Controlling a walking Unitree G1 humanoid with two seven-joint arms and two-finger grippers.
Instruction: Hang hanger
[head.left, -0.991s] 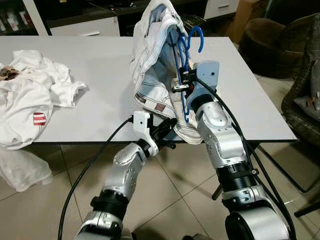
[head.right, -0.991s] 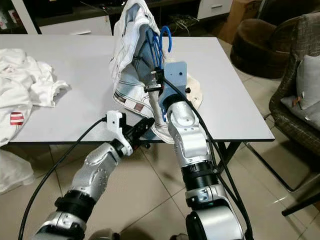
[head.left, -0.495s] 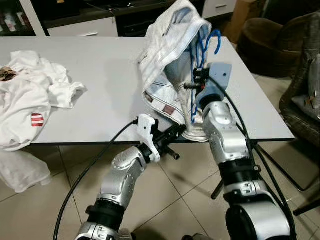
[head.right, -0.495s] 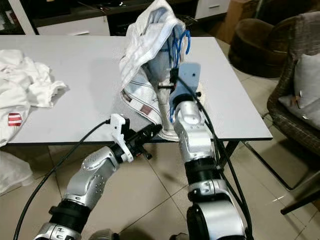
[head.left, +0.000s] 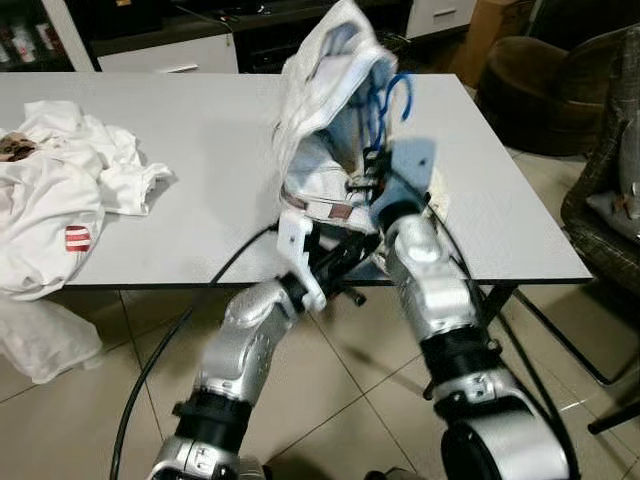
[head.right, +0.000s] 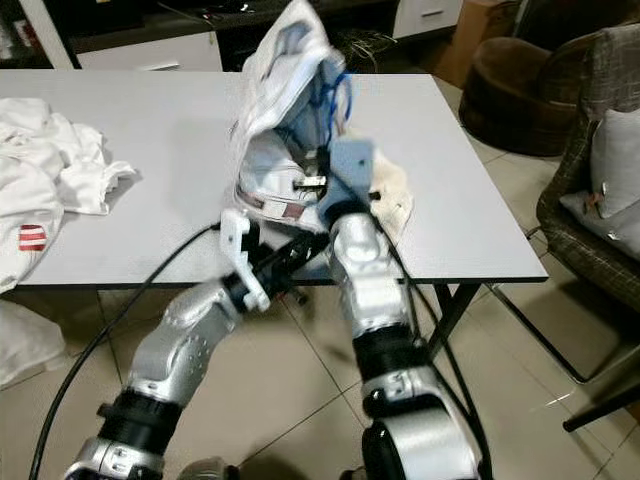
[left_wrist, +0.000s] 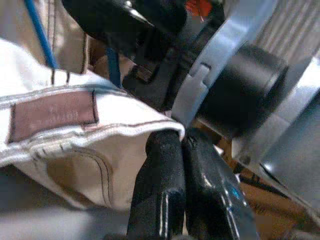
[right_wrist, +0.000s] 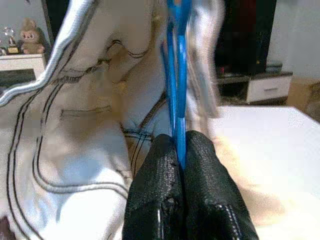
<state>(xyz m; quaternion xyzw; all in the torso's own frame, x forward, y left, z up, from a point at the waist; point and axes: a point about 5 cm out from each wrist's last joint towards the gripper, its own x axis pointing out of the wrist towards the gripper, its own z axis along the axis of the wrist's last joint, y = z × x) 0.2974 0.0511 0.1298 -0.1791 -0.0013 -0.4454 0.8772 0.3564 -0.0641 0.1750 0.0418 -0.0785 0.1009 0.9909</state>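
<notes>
Hanger (head.left: 385, 105): blue, held upright above the near edge of the tabletop, its hook uppermost; a pale garment hangs over it.
Garment (head.left: 325, 110): white-cream with dark stitching and a brownish label patch; it is lifted over the tabletop, draped round the hanger, its lower hem down by the tabletop's near edge.
Right gripper (right_wrist: 180, 157): raised over the tabletop's near edge, just to the right of the garment; its fingers (right_wrist: 207, 200) are pressed together on the hanger's blue bar, which runs up between them in the right wrist view.
Left gripper (left_wrist: 181, 145): reaches up from below the tabletop edge to the garment's lower hem, right beside the right wrist; its fingers (left_wrist: 157, 185) are pressed together with the hem's edge caught at their tips.
Tabletop (head.left: 190, 150): pale grey, rectangular, on dark legs.
Clothes (head.left: 60, 195): a heap of white clothes lies on the left of the tabletop, well apart from the garment, with a red-and-white striped tag; part of the heap hangs over the near edge.
Floor (head.left: 90, 420): light tiles.
Chair (head.left: 605, 190): dark wicker, to the right of the tabletop, with a grey cushion.
Armchair (head.left: 530, 85): dark, beyond the tabletop's far right corner.
</notes>
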